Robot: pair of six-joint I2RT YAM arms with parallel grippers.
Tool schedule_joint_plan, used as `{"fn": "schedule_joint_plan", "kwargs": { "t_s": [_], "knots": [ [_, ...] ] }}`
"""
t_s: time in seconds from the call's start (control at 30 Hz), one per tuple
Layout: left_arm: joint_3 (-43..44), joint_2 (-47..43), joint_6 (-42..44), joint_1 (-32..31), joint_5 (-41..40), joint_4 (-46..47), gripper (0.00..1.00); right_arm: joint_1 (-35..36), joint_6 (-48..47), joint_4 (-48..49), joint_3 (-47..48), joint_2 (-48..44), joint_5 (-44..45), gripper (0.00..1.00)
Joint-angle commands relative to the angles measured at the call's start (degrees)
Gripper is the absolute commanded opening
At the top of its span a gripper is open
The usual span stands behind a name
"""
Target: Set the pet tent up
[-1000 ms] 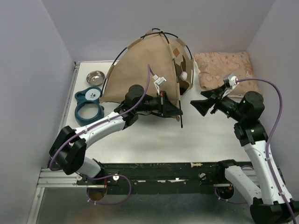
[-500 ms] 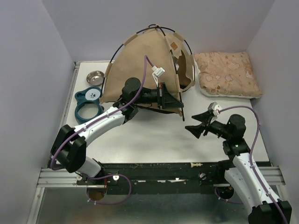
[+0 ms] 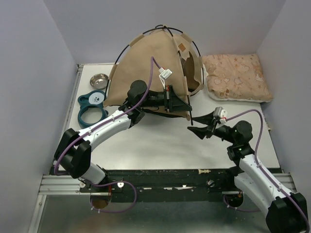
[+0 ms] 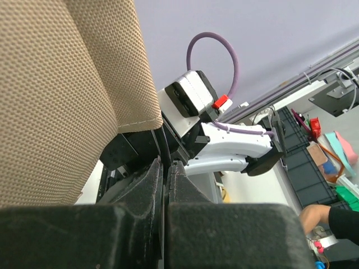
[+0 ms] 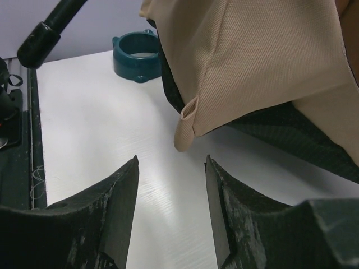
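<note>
Two risks stand out. First, the thin black pole (image 3: pixel 190 115) is pinched between the closed jaws of the left gripper (image 3: pixel 177 103) at the near right corner of the tan fabric dome tent (image 3: pixel 146 68). Its free end (image 5: pixel 47 28) is loose and not seated in the small tan corner pocket (image 5: pixel 188 120). A bowed pole stores spring, so I judge that a slight slip in that narrow pinch could whip it out and let the dome sag. Second, the right gripper (image 3: pixel 197 132) hovers well above the table just in front of that corner, its jaws partly apart with nothing between them. If it closed on the pocket's mouth rather than its edge, it would flatten the opening the tip needs.

The tent stands at the far middle of the white table (image 3: pixel 155 145). Nothing visibly pins it down, so a sideways push could slide or tip it. From the top view I cannot tell whether the pole tip touches the table.

The left arm crowds the same corner, leaving little room for the right fingers (image 5: pixel 120 196). The pink patterned cushion (image 3: pixel 235 75) lies just beside the tent on the right. The small steel bowl (image 3: pixel 99 80) and the teal plastic ring piece (image 3: pixel 92 108) sit on the left, well apart from the working corner.
</note>
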Motion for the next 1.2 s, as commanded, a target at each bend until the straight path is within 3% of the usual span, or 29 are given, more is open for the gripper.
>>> {"fn": "schedule_joint_plan", "kwargs": {
  "t_s": [0.0, 0.67, 0.83, 0.93, 1.17],
  "knots": [
    [2.2, 0.0, -0.4, 0.1, 1.3, 4.1, 0.00, 2.7, -1.0, 4.2, 0.7, 0.6, 2.7, 0.56],
    [1.6, -0.4, -0.5, 0.1, 0.7, 4.1, 0.00, 5.0, 0.6, 6.5, 3.5, 5.7, 8.2, 0.38],
    [1.6, -0.5, -0.3, 0.3, 0.1, 3.9, 0.00, 5.3, 0.1, 5.2, 3.5, 5.8, 8.6, 0.26],
    [1.4, -1.0, 1.8, 0.5, -1.4, 2.4, 0.00, 5.6, -0.6, 3.5, 4.1, 5.4, 8.6, 0.01],
    [2.8, -3.5, 17.1, 3.0, -11.3, -11.5, 0.00, 6.6, -3.3, -0.2, 4.5, 3.5, 11.9, 0.01]
  ]
}}
